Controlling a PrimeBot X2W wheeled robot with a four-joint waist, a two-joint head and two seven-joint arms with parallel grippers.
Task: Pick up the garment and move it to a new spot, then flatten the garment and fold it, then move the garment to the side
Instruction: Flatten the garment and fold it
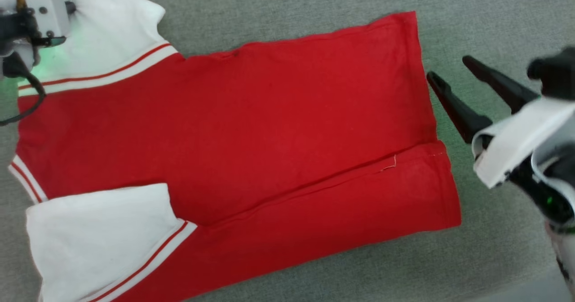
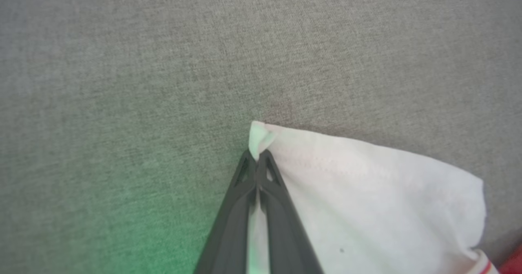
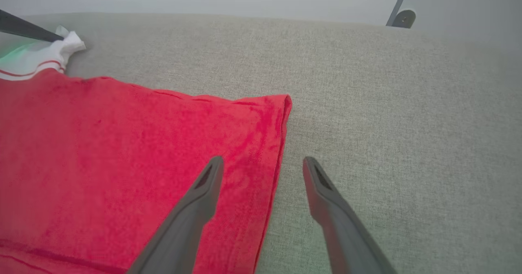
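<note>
The garment [image 1: 251,126] lies spread on the grey cloth surface [image 1: 278,1] right in front of me, plain red side up with no lettering showing, collar end toward my left and hem [image 1: 424,82] toward my right. By my reckoning the pick-up-and-move and the flattening are done: the red body is smooth, hardly a wrinkle on it. The fold looks partly made, too. The near long edge is turned in over the body, its line running as a slanting crease, and the near sleeve [image 1: 99,234] lies folded on top of the red. The far sleeve [image 1: 112,28] sticks out beyond the body, unfolded, and that's where I'm working: my left gripper [image 2: 257,157] is clamped on the very corner of that white sleeve, fingers pressed together with a small nub of cloth poking past the tips. My right gripper [image 3: 263,160] sits at the far corner of the hem with its fingers spread wide, one over the red cloth and one over the grey, gripping nothing. What's left, as I judge it: bring this far side in to match the near one, fold the length over, then carry the bundle off to the side. About halfway, I'd call it.
</note>
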